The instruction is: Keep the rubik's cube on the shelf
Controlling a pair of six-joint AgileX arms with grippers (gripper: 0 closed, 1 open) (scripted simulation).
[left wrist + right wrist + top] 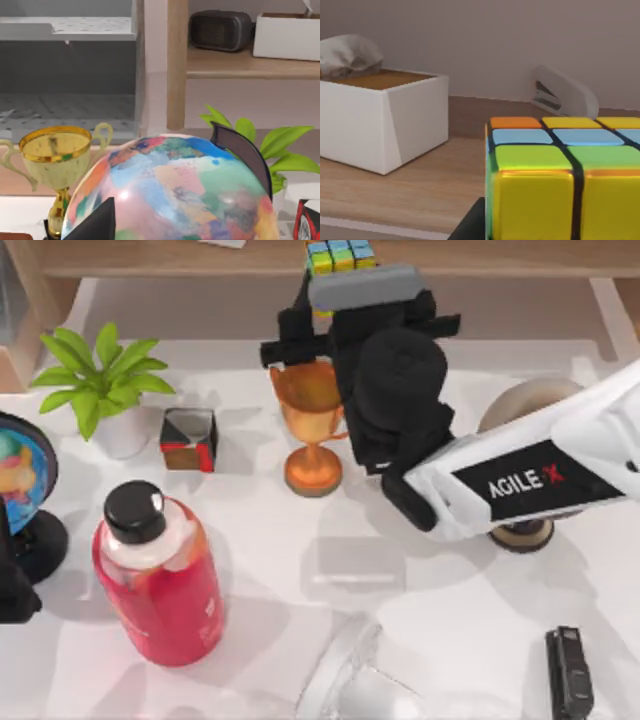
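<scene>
The right arm reaches from the counter's right side toward the shelf (180, 258) at the far edge. Its tool (338, 295) is at the shelf's front edge, with the cube (341, 255) right at its tip. In the top view the cube is held at the shelf's front edge, not yet set on the board, partly hidden by the grey camera block on the wrist. In the right wrist view the cube (565, 180) is close in front of the tool, yellow face toward it, green, blue and orange tiles on top; a dark finger (470, 225) lies against its lower side. The tool pinches the cube.

On the shelf beside the cube stand a white box (380, 120) and a pale stapler (562, 95).

The left arm is parked at the counter's left edge, in front of the globe (22, 475); whether its tool (170, 190) is spread or pressed together I cannot tell.

On the counter stand a trophy (310, 425), a plant (100, 380), a dark cube (188, 438) and a red bottle (160, 575).
</scene>
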